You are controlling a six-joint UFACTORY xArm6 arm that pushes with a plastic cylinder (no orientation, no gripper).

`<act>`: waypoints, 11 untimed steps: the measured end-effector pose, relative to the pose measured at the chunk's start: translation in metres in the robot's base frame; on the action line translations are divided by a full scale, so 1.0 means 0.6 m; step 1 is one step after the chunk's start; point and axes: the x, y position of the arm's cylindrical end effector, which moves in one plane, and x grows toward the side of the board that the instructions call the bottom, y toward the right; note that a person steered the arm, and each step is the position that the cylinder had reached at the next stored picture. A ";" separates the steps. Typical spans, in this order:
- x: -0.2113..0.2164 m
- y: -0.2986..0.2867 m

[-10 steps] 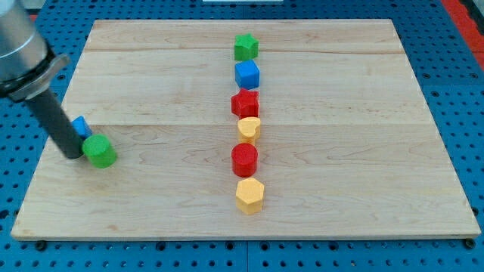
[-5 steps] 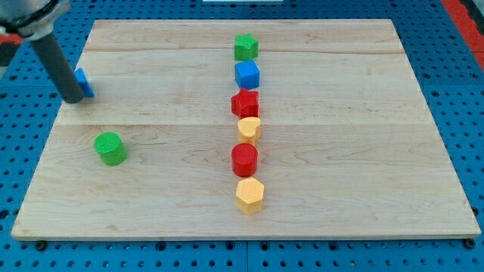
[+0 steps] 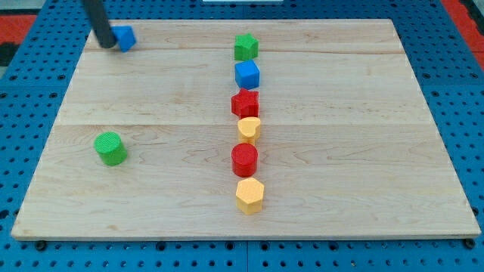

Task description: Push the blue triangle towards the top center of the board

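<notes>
My tip [image 3: 107, 45] sits at the view's top left corner of the wooden worktop [image 3: 340, 189], pressed against the left side of the blue triangle [image 3: 125, 37]; the rod rises out of the view's top edge, so only its lower length shows; the arm carries no jaws at all, just this rod, and it holds nothing, only touching the block's side. The blue triangle lies close to the worktop's top edge, well to the left of the centre column; the green cylinder [image 3: 111, 148] stands alone at the view's left, well below the tip and apart from everything else.

Down the middle runs a line of six blocks; at the view's top is the green star [image 3: 245, 47], just below it the blue cube [image 3: 247, 75], then the red star [image 3: 245, 103], which touches the yellow block [image 3: 249, 128] under it, a shape I cannot quite name; below come the red cylinder [image 3: 244, 159] and the yellow hexagon [image 3: 249, 196], the last nearest the view's bottom; the worktop itself rests on a blue pegboard [image 3: 461, 121].
</notes>
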 end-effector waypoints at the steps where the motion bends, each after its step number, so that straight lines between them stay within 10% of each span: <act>1: -0.055 0.055; 2: -0.092 -0.007; 9: -0.090 0.364; 11: -0.048 0.174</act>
